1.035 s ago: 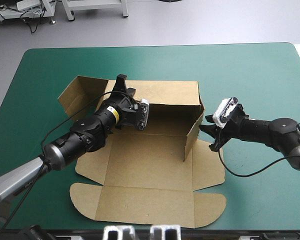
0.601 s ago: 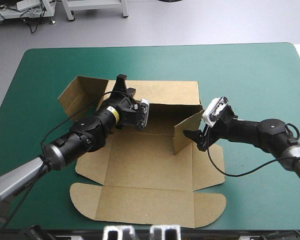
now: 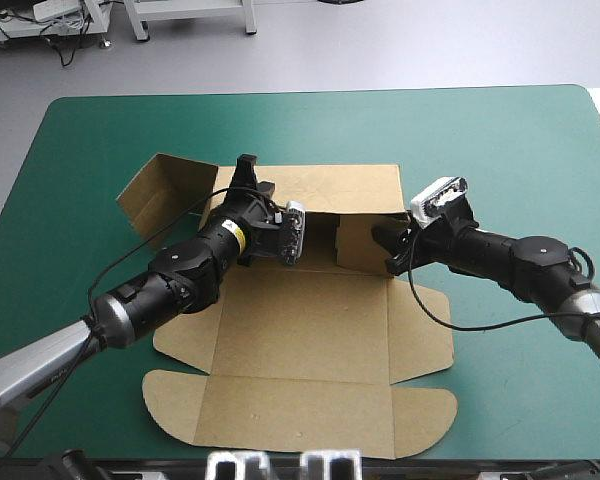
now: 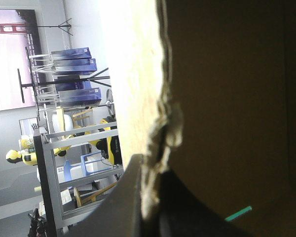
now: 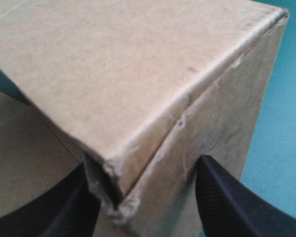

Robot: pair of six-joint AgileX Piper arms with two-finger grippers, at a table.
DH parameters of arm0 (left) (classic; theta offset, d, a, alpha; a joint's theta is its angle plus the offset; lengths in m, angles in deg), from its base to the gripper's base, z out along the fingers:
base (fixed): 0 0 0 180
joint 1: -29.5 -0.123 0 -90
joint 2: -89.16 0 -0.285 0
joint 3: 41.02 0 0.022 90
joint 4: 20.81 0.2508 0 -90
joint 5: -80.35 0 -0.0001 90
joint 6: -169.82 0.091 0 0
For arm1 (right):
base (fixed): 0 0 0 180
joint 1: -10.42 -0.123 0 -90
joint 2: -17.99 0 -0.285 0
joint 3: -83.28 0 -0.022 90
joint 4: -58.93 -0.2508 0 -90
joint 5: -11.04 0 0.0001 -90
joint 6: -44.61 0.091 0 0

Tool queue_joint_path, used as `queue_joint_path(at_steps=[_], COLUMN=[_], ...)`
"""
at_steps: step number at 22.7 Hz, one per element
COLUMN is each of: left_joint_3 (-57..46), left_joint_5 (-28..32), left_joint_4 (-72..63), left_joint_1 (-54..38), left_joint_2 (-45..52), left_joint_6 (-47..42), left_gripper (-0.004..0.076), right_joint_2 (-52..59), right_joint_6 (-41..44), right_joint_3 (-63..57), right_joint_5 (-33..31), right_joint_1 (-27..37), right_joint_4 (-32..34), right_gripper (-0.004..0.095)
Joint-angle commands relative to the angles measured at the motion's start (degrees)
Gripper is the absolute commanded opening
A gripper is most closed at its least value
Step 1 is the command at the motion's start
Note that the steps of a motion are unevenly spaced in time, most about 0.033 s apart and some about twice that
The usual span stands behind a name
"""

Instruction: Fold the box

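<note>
The teal-green worktop carries the brown box at its middle. Its base and rounded lid panel lie flat toward the near edge, the back wall is raised, and a side flap stands loose at the far left corner. We judge the board light, stiff across its panels, willing to bend only along its scored creases, and easily crushed at edges and corners. So we would take it by a free edge close to a crease, never mid-panel. Our left gripper is clamped on the back wall's top edge, the sheet pinched between its black fingers. Our right gripper stands spread, straddling the right corner where the end flap is turned in against the back wall.
</note>
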Motion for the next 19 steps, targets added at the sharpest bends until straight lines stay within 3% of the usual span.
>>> queue_joint_path(at_steps=[1,3,5,6,7,10,17,19], left_joint_3=[0.91,0.91,0.91,0.91,0.91,0.91,0.91,0.91], left_joint_5=[1.90,1.11,1.55,2.28,2.74,3.59,3.38,3.07], left_joint_4=[-0.93,-0.93,-0.93,-0.93,-0.93,-0.93,-0.93,-1.02], left_joint_1=[1.47,1.47,1.47,1.47,1.47,1.47,1.61,2.95], left_joint_2=[1.36,1.36,1.36,1.36,1.36,1.46,3.96,6.55], left_joint_6=[-0.93,-1.14,-1.14,-1.14,-1.14,-1.14,-4.61,-6.74], left_gripper=[-0.0010,-0.0010,-0.0010,-0.0010,-0.0009,0.0069,0.0474,0.0520], right_joint_2=[1.94,1.94,1.94,1.94,1.94,1.94,1.94,1.94], right_joint_6=[1.44,2.79,2.20,1.00,0.21,0.75,2.94,5.02], right_joint_3=[1.56,0.94,0.53,0.53,0.53,0.53,0.53,0.63], right_joint_5=[-4.71,-4.29,-5.12,-6.78,-8.06,-9.07,-8.22,-6.72], right_joint_1=[-0.07,-0.07,-0.07,-0.07,-0.07,-0.07,-0.07,-0.07], right_joint_4=[0.49,1.84,2.12,2.65,2.76,2.76,2.76,2.76], right_gripper=[0.0417,0.0377,0.0217,0.0062,-0.0029,-0.0023,-0.0023,-0.0023])
